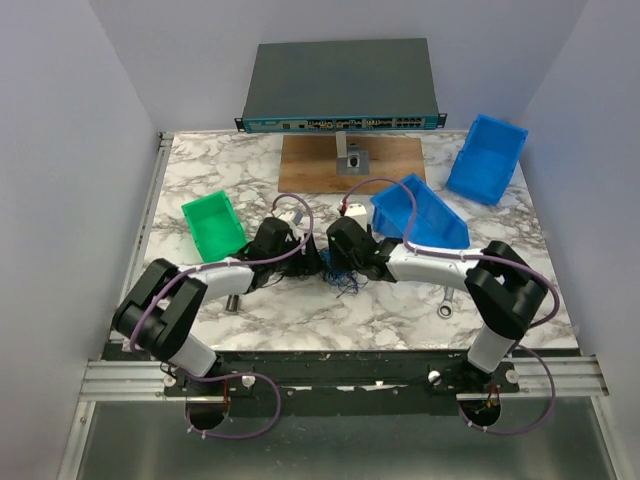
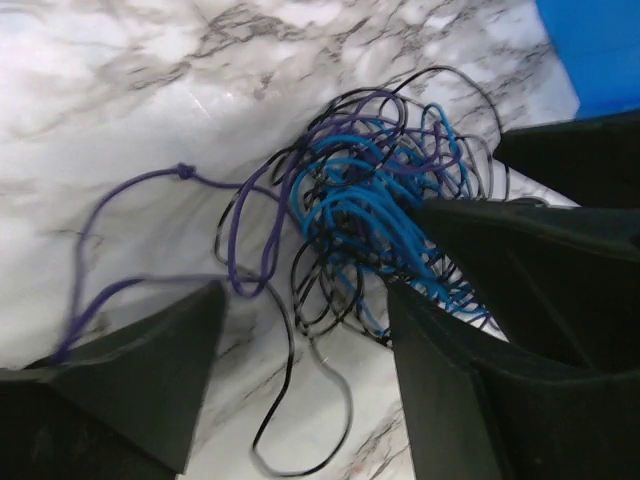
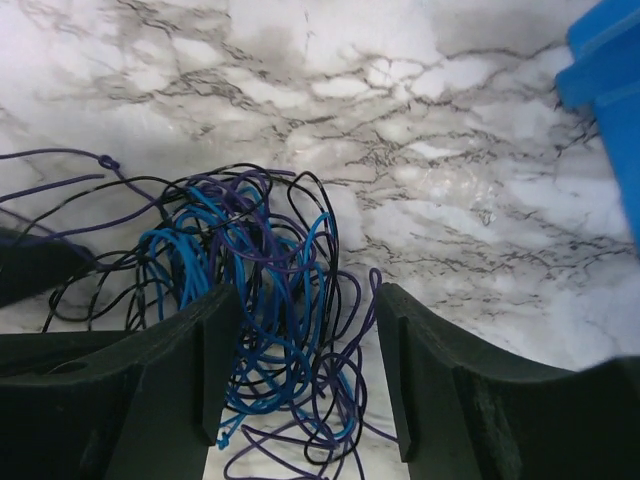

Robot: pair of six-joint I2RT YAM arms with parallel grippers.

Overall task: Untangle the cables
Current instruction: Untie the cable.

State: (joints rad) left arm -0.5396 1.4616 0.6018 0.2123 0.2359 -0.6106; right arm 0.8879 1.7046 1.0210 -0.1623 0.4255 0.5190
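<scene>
Right gripper [image 3: 306, 300] agape astride cables [image 3: 200, 240], purple tail [image 3: 105, 160] toward left gripper [image 2: 305, 300].

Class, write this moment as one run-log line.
task: untangle | tangle of thin blue, purple and black wires: knotted, on white marble table | left fingers: open, wires between | right fingers: open, wires between

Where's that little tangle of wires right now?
Top view: the tangle of thin blue, purple and black wires lies mid-table on the marble tabletop, between the left gripper and right gripper.
</scene>
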